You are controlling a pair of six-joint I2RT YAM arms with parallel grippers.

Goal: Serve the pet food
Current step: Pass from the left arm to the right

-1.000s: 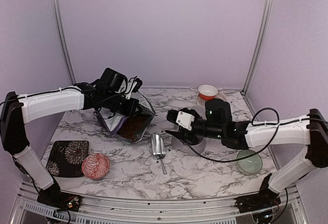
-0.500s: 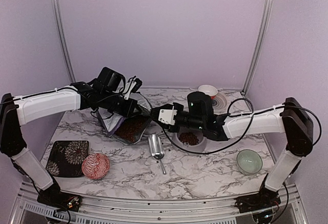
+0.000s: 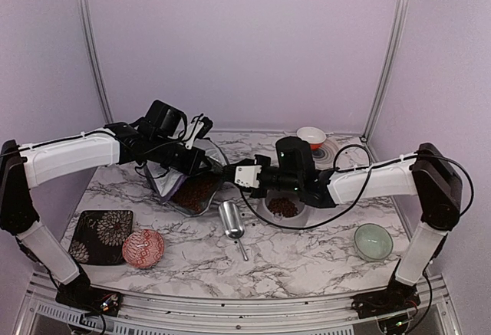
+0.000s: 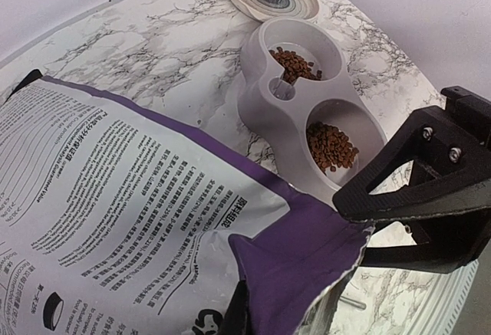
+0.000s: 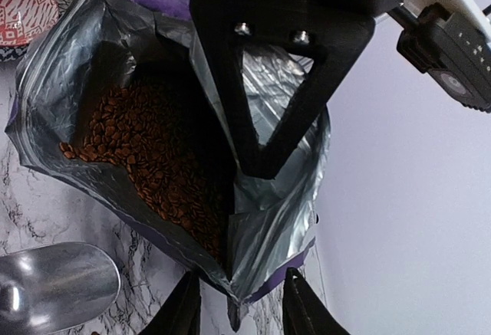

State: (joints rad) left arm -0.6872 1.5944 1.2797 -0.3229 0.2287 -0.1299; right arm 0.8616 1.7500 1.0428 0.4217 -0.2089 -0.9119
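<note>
Top external view: I see the left gripper point(image 3: 198, 162) clamped on the rim of the bag point(image 4: 115, 197), which tilts mouth-open above the table point(image 3: 307, 258). On the wrist camera, my right gripper point(image 5: 234, 304) has its fingers apart astride the bag's lower lip, not pinching it. Kibble point(image 5: 146, 159) is heaped inside the bag, and more sits in both bowls of the feeder point(image 4: 261, 82). A scoop point(image 3: 232, 218) lies just beside the bag.

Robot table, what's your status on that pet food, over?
Left gripper shut on purple bag. Right gripper open, straddling bag's mouth edge. Bag holds pet food; more in both feeder bowls. Scoop lies on table, out of the way.
</note>
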